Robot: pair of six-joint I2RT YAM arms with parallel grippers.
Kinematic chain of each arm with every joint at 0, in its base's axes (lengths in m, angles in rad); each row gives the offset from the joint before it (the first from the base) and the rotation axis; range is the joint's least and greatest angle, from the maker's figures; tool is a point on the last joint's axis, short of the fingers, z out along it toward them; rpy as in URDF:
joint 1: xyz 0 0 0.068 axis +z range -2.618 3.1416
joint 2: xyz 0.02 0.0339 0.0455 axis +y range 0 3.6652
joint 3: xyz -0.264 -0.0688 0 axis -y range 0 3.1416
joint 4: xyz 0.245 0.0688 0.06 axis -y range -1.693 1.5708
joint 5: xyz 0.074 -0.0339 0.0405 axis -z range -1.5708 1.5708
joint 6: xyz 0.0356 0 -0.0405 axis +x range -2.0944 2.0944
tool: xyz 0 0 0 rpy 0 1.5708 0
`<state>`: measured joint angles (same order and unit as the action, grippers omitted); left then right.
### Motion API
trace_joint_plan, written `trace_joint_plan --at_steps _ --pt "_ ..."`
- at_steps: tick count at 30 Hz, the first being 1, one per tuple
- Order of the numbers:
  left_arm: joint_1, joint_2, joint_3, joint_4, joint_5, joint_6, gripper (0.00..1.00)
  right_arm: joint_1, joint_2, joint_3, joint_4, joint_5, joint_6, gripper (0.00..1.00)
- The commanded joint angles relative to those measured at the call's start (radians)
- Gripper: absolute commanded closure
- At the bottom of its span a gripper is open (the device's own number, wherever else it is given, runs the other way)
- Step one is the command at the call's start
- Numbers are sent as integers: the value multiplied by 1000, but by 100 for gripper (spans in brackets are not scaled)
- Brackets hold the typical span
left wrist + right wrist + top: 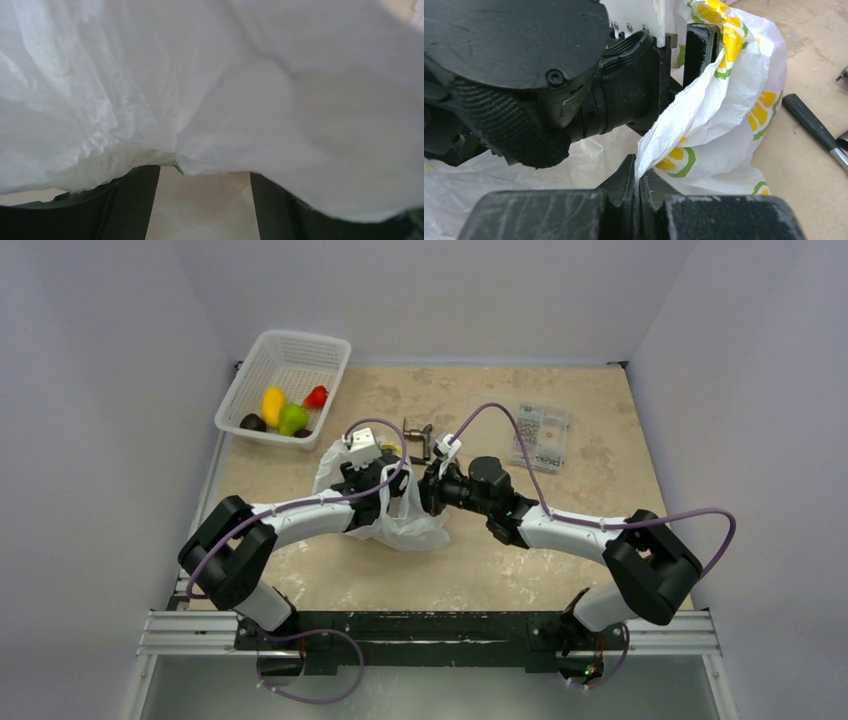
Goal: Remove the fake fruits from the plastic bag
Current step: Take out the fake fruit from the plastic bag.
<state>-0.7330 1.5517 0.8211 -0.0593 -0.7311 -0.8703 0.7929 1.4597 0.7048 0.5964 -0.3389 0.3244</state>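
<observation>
The plastic bag (400,525), white with yellow-green marks, lies crumpled at the table's middle between both arms. My right gripper (638,172) is shut on a pinched edge of the bag (724,100); in the top view it (430,490) sits at the bag's right side. My left gripper (392,480) is pushed into the bag from the left. In its wrist view its fingers (127,205) stand wide apart with white film (210,90) draped over their tips. The fake fruits lie in the white basket: yellow (272,403), green (292,418), red (317,396), dark brown (252,422). No fruit shows inside the bag.
The white mesh basket (300,337) stands at the back left corner. A small black hammer (418,440) lies just behind the bag, its handle (811,125) in the right wrist view. A clear flat box of small parts (540,437) lies at the back right.
</observation>
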Motion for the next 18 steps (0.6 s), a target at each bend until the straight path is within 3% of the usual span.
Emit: trace_joint_plan --at_steps 1,2,5,9,10,13,18 --pt "4 -7 18 69 26 14 36 2 -23 58 -42 64 9 100" --pt "3 -22 14 33 33 4 36 2 -21 69 -72 89 5 100" --pt "3 -87 1 -92 49 -39 37 2 -2 117 -169 169 5 82" --pt "1 -214 -44 -190 96 -39 37 2 22 156 -262 282 -32 35" --pt "1 -241 -55 -207 106 -31 37 2 31 162 -262 293 -37 26" --pt "1 -310 -84 -241 160 -4 36 3 70 241 -339 350 -67 14" --pt "4 -344 -122 -225 203 6 36 3 143 346 -412 428 -140 2"
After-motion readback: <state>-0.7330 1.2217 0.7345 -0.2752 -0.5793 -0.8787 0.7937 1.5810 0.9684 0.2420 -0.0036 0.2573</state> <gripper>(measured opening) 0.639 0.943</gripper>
